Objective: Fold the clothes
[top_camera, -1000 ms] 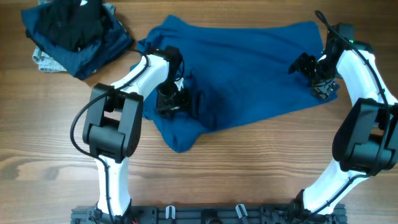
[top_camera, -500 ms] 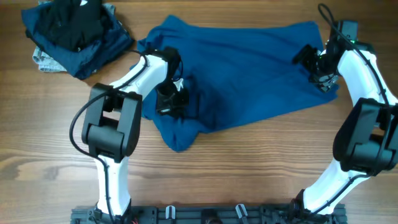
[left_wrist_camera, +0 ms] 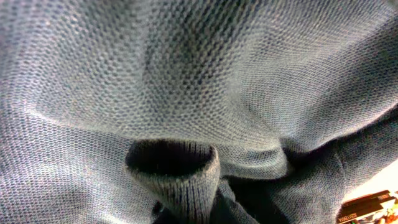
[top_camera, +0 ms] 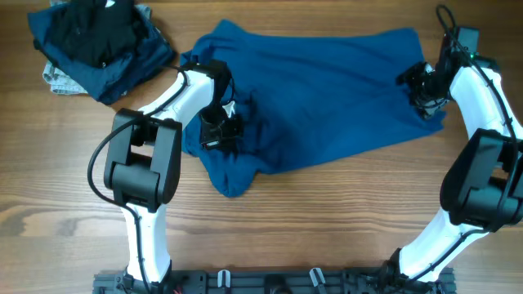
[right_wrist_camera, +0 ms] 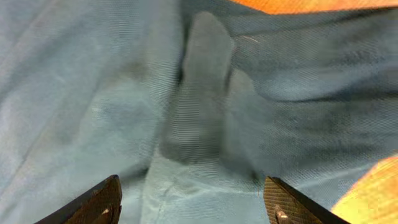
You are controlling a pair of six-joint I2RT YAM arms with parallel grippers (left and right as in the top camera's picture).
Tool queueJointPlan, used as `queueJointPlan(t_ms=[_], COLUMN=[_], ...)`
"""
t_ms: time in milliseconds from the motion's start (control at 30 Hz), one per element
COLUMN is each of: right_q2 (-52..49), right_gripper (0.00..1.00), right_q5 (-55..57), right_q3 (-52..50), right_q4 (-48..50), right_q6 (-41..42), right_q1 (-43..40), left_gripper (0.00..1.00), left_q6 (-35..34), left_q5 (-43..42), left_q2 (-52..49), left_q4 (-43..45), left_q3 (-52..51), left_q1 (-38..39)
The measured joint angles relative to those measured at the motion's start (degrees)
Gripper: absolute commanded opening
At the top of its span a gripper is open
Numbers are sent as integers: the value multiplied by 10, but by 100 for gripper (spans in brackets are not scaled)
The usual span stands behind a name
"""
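Note:
A large blue knit garment [top_camera: 327, 90] lies spread and rumpled across the middle of the wooden table. My left gripper [top_camera: 219, 131] sits low on its left part, shut on a bunch of the blue cloth. In the left wrist view the knit fills the frame, and a ribbed edge [left_wrist_camera: 180, 168] folds up near the jaws, whose fingers are hidden. My right gripper [top_camera: 421, 86] hovers over the garment's right edge. It is open, with its dark fingertips [right_wrist_camera: 99, 199] wide apart over a fold of the blue cloth [right_wrist_camera: 205, 112].
A heap of dark blue and black clothes [top_camera: 98, 41] lies at the table's far left corner. Bare wood [top_camera: 343, 212] runs along the front. Wood shows just past the garment's edge [right_wrist_camera: 373, 193] in the right wrist view.
My left gripper has shut on the cloth and stayed nearly in place. My right gripper has moved toward the garment's far right edge, its jaws narrowing somewhat.

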State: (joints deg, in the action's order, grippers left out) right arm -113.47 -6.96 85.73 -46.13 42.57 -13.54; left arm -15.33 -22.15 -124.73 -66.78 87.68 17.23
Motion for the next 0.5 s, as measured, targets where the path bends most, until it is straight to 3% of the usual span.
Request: queueJointPlan(t_ms=[333, 500], right_q2=[-44, -48], right_gripper=[61, 43], right_q5=[17, 19], right_q3=[0, 0], right_q4=[19, 27], right_q6=[14, 22], right_q1=[0, 0], left_gripper=[4, 4], left_q6=[0, 0], left_q5=[17, 25], left_q2=[19, 26], left_q4=[0, 0], left_q3=[0, 0], left_q1=[0, 0])
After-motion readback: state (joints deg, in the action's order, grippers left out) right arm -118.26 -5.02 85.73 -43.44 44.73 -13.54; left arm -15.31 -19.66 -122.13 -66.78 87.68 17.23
